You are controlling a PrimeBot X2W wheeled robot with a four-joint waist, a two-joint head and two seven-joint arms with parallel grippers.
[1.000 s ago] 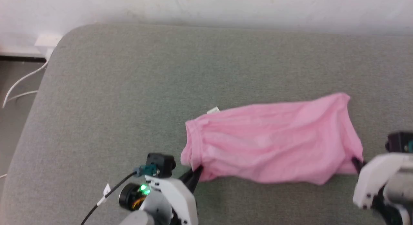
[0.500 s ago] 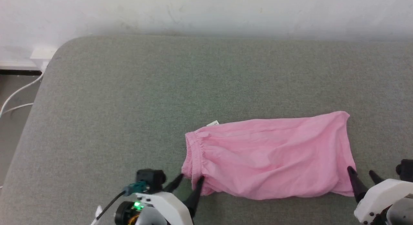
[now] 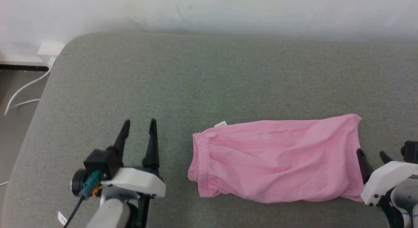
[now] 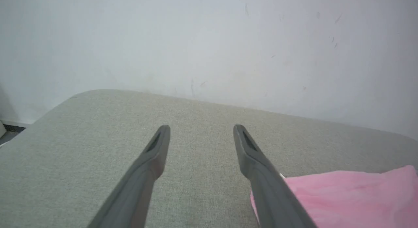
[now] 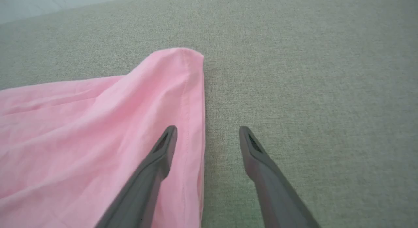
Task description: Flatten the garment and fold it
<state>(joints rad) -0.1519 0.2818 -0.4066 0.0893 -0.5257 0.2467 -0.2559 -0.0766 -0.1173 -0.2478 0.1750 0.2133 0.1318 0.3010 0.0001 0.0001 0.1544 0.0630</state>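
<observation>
Garment (image 3: 277, 159) flat on cushion (image 3: 196, 74), left tool (image 3: 139, 121) wide, clear of its waistband (image 3: 199, 162), right tool (image 3: 370, 153) wide at its hem (image 3: 358, 126).

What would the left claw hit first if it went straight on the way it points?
Probably nothing on the grey cushion: the left claw points over bare fabric toward the white wall. The garment lies off to its right.

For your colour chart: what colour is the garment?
The garment is plain pink; best in head view.
</observation>
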